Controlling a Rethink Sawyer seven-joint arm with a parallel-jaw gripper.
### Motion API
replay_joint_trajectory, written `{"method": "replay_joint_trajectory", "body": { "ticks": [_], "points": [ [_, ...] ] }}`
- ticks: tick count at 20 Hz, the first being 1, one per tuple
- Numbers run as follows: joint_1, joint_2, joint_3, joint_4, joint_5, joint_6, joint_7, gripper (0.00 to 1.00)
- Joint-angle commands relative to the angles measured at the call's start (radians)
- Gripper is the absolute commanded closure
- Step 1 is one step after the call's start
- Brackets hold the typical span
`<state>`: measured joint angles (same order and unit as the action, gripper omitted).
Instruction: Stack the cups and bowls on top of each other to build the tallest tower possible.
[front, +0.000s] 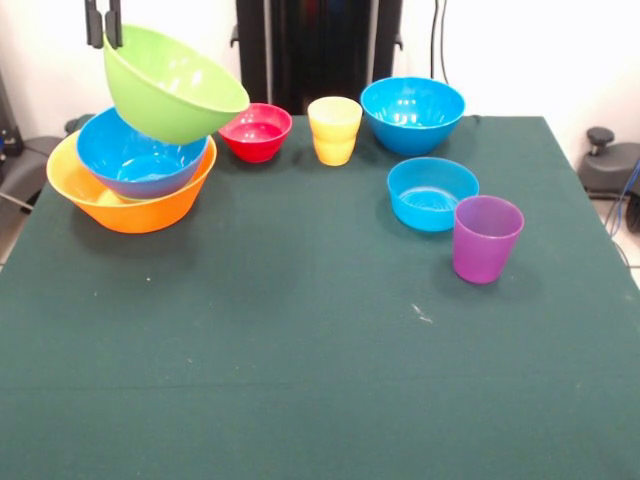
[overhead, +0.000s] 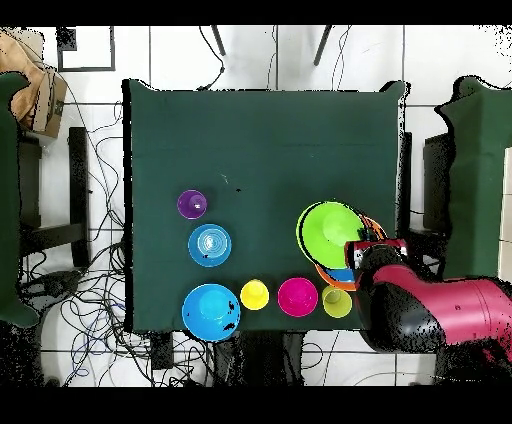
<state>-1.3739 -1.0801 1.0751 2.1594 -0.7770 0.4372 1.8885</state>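
gripper (front: 104, 38): fingers closed on the rim of the lime green bowl (front: 172, 84)
lime green bowl: tilted, hanging just below the gripper
below it: blue bowl (front: 140, 155) nested in orange-yellow bowl (front: 130, 205)

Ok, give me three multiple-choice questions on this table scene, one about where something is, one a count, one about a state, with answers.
1. Where does the purple cup stand in the front view?
A. inside the orange bowl
B. just right of the shallow blue bowl
C. behind the red bowl

2. How many blue bowls show?
A. one
B. two
C. three

3. How is the lime green bowl?
A. held tilted by its rim
B. upside down on the table
C. flat on the cloth

Answers: 1 B, it stands on the cloth beside the shallow blue bowl. 2 C, one in the orange bowl, one by the yellow cup, one shallow. 3 A, the end effector grips its rim above the stack.
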Motion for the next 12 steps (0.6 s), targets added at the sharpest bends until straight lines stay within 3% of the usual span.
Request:
{"method": "replay_joint_trajectory", "body": {
  "ticks": [1, 12],
  "points": [
    [0.063, 0.052, -0.065, 0.038, -0.063, -0.052, -0.006, 1.00],
    [0.056, 0.062, -0.060, 0.037, -0.052, -0.063, -0.023, 1.00]
  ]
}}
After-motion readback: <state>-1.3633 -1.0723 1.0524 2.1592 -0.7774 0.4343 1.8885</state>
